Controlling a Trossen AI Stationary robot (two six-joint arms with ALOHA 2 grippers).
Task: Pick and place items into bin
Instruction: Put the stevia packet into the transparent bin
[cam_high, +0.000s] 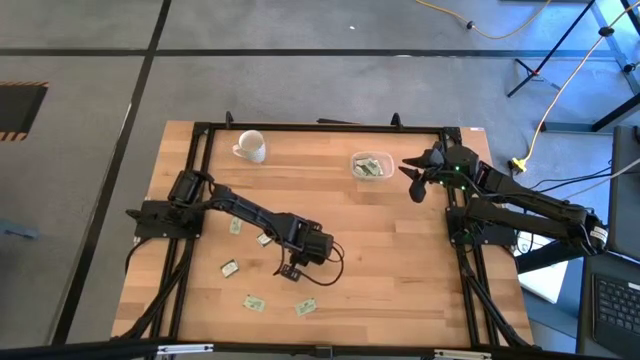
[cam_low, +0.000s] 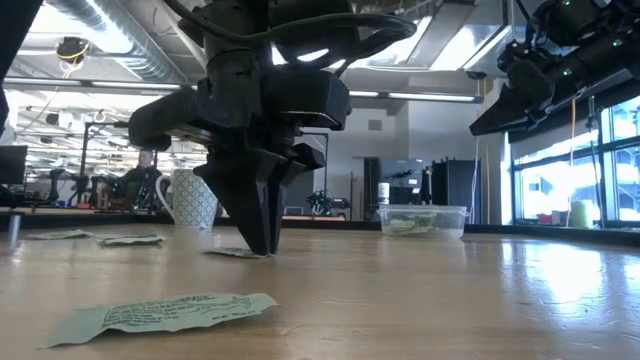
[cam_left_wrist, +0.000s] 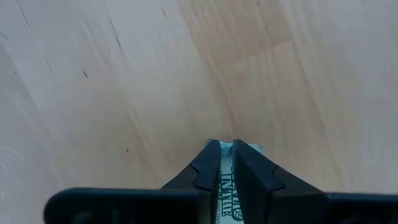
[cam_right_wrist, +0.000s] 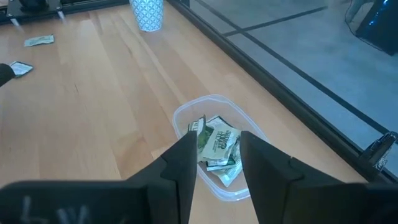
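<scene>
The wooden table (cam_high: 380, 250) carries loose packets (cam_high: 229, 267) along its left and near side. The left gripper (cam_high: 291, 270) pinches one flat packet (cam_left_wrist: 227, 180) against the board; so thin a hold may slip on lifting. The bin (cam_high: 371, 166), already holding packets, sits far right, beside the parted, empty right gripper (cam_high: 415, 180).

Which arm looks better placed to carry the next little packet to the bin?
The left. Its left gripper is down on the table, fingers closing around a packet. The right gripper hangs part open and empty beside the bin.
</scene>
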